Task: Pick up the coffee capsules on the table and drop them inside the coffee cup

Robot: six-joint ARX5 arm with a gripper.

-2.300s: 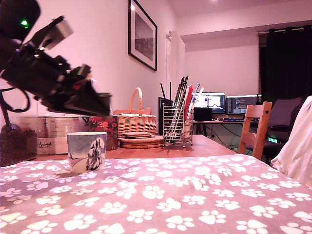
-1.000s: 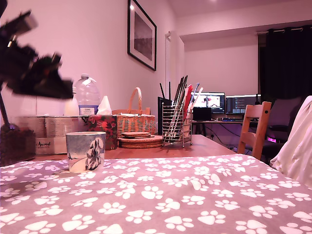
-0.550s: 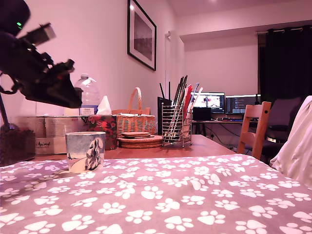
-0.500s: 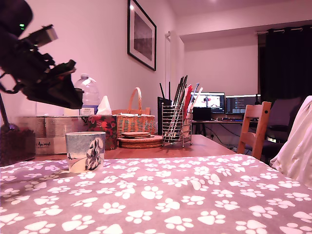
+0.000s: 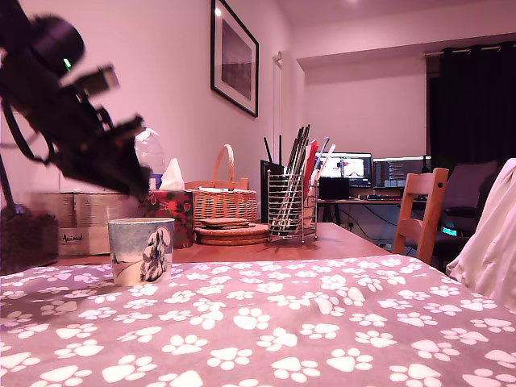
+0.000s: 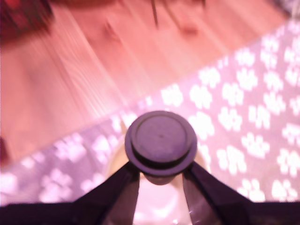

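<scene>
wrist view: a dark capsule point(image 6: 161, 142) is clamped between the gripper point(image 6: 161, 176) jaws, directly above the coffee cup point(image 5: 142, 250). release is best made only once centred over its rim, beyond which bare wood shows.

Arm point(image 5: 68, 121) up at the exterior view's left, angled down toward that view's right. End effector point(image 6: 161, 180) pointing downward, tip near point(image 5: 137, 184) in the exterior view. Wrist view: two dark fingers point(image 6: 123, 192) converging, clamped on a dark round capsule point(image 6: 161, 140), flat face toward the camera. Slight motion blur.
</scene>
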